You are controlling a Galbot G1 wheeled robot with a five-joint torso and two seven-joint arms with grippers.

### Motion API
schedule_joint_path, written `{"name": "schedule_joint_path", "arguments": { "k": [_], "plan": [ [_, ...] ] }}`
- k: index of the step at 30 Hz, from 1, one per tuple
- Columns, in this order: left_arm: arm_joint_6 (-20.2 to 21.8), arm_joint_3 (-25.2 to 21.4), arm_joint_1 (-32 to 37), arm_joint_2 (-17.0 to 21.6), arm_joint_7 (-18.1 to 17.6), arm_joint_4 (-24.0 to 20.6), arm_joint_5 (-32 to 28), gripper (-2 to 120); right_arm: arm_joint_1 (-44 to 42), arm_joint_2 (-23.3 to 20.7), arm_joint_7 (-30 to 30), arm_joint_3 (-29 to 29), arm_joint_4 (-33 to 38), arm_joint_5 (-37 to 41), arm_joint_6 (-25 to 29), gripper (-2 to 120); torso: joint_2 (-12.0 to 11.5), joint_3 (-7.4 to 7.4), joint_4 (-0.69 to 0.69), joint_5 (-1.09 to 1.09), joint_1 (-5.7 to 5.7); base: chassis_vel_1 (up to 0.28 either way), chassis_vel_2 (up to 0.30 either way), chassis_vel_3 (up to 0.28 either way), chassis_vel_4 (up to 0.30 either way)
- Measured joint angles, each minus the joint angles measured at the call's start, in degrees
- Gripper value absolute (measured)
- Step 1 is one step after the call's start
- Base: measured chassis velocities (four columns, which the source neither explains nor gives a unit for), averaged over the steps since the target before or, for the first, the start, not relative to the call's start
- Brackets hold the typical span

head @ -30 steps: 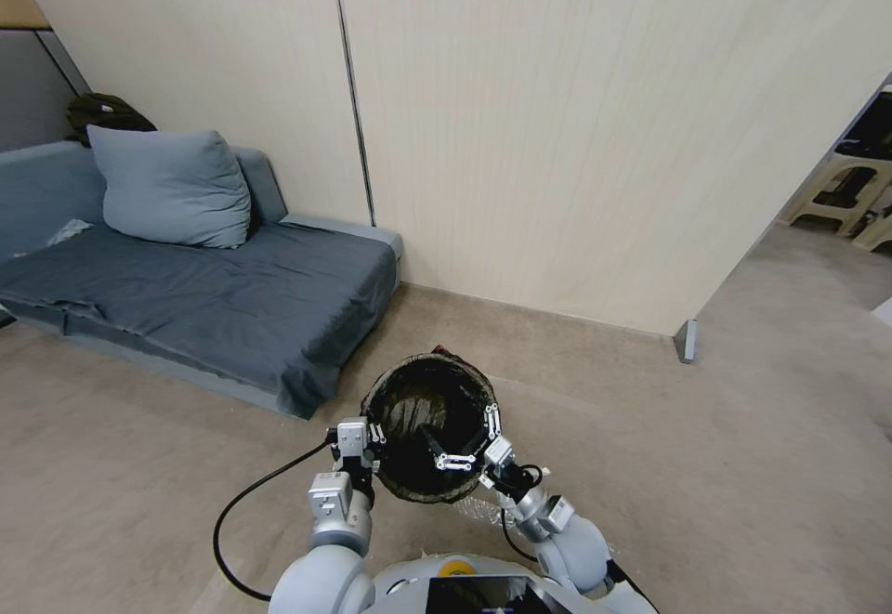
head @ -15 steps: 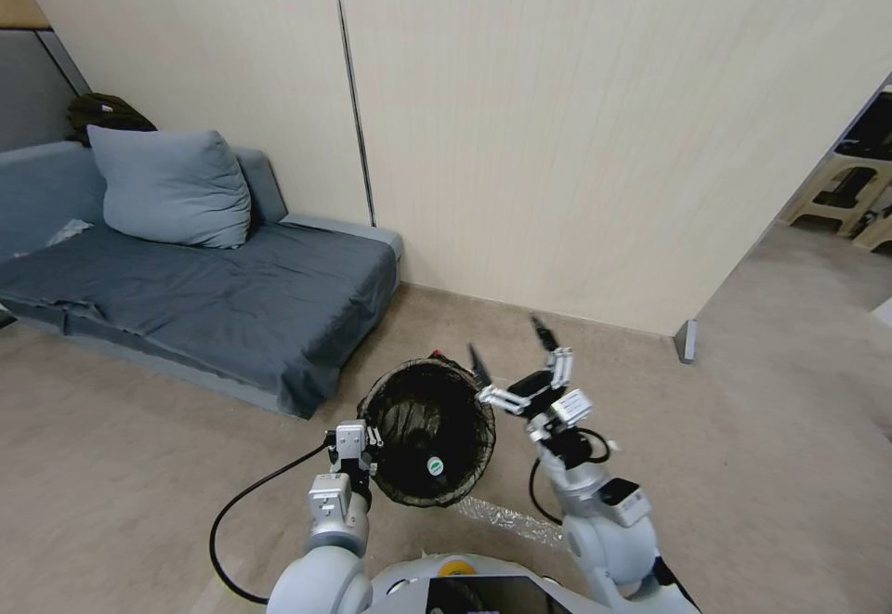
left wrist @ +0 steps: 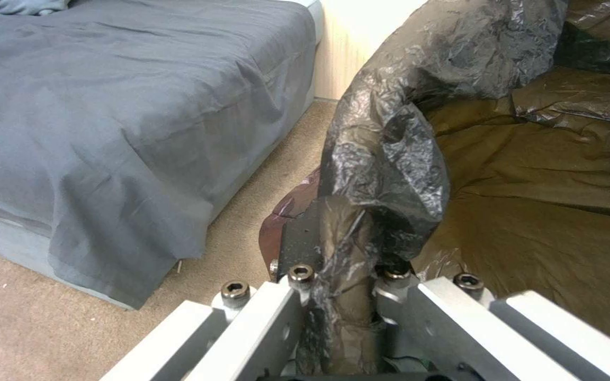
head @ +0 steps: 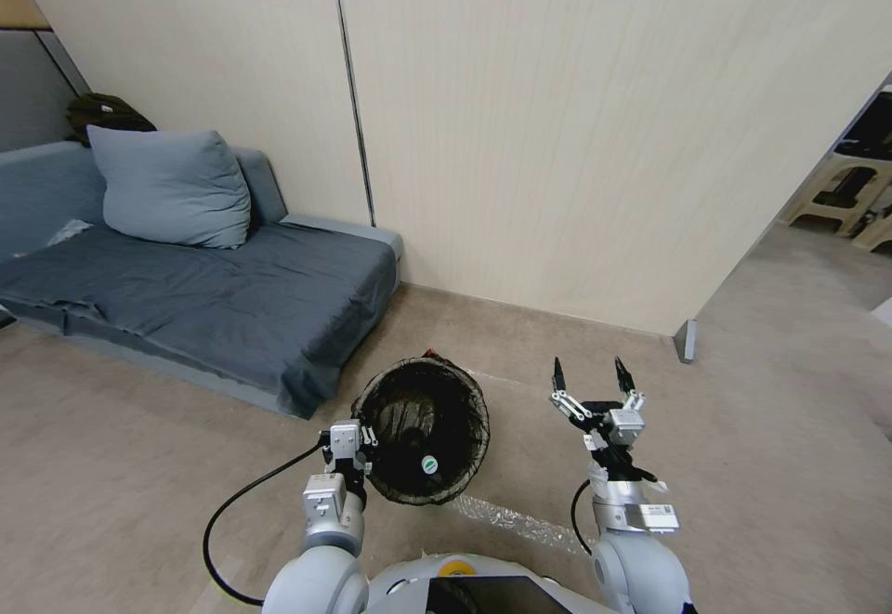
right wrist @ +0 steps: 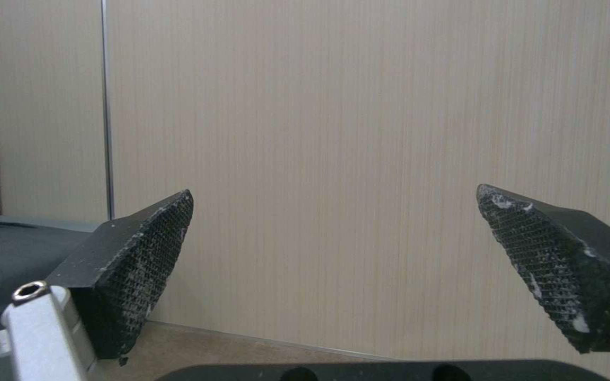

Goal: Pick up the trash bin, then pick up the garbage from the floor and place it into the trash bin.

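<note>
The left claw point(head: 346, 440) is clamped on the rim of the trash bin point(head: 423, 428), a small round bucket lined with crinkly black plastic, holding it over the tan floor point(head: 139, 465) near the corner of the grey sofa bed point(head: 214, 303). A round white-and-green scrap point(head: 429, 464) lies inside. The right claw point(head: 592, 380) hangs beside the bin, fingers wide apart, holding nothing.

The bin should be kept level with its mouth facing up, so the next drop goes in cleanly.

A crinkly clear wrapper point(head: 520, 521) lies on the floor close to the robot's base. The bin's white wall is hidden under the bag.
</note>
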Motion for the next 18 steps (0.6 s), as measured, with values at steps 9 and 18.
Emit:
{"name": "schedule_joint_path", "arguments": {
  "k": [9, 18],
  "plan": [
    [0.27, -0.08, 0.23, -0.05, -0.01, -0.44, 0.0, 0, 0.56, -0.03, 0.15, 0.06, -0.5, -0.03, 0.03, 100, 0.0, 0.0, 0.0, 0.0, 0.0, 0.0, 0.0, 0.0, 0.0],
    [0.81, -0.09, 0.82, -0.11, -0.07, -1.0, 0.18, 0, 1.83, -0.19, 0.22, 0.37, -0.78, -0.01, -0.21, 100, 0.0, 0.0, 0.0, 0.01, 0.0, 0.029, 0.031, 0.033, 0.03]
  ]
}}
